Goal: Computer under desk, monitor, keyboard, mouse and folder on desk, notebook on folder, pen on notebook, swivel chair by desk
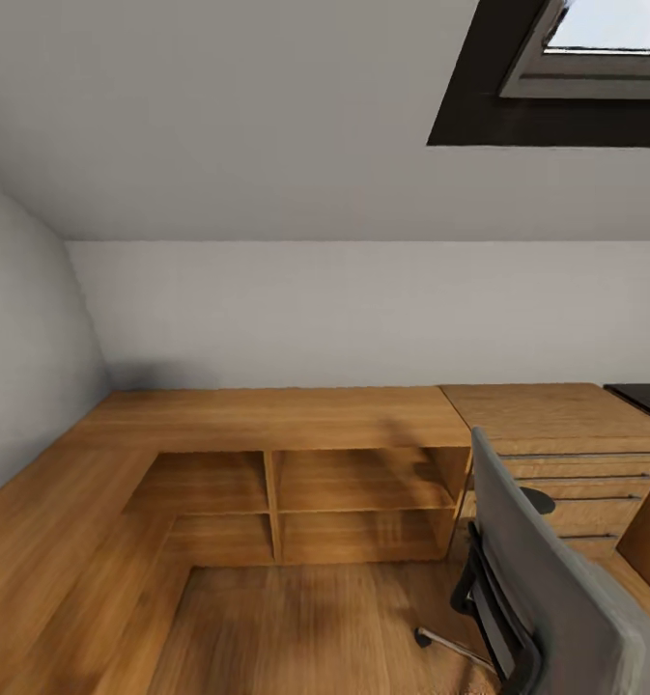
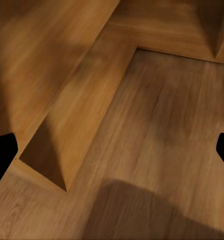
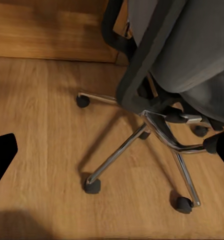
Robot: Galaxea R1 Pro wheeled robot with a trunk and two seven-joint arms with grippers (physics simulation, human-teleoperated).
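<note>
The swivel chair [image 1: 547,589] stands at the lower right of the head view with its grey back toward me, hiding its seat. Its black armrest [image 1: 535,500] shows past the back. In the right wrist view the chair's metal star base [image 3: 157,135] and black casters [image 3: 92,186] rest on the wooden floor. My right gripper [image 3: 114,152] hangs open above that floor beside the base, touching nothing. My left gripper [image 2: 112,152] is open over bare floor by a wooden unit's edge. The computer, monitor, keyboard, mouse, folder, notebook and pen are out of view.
A low wooden L-shaped shelf unit [image 1: 276,420] with open cubbies runs along the back and left walls. A light wooden drawer chest [image 1: 556,425] stands behind the chair. A corner of a black top [image 1: 645,398] shows at the far right. Overhead is a skylight [image 1: 595,58].
</note>
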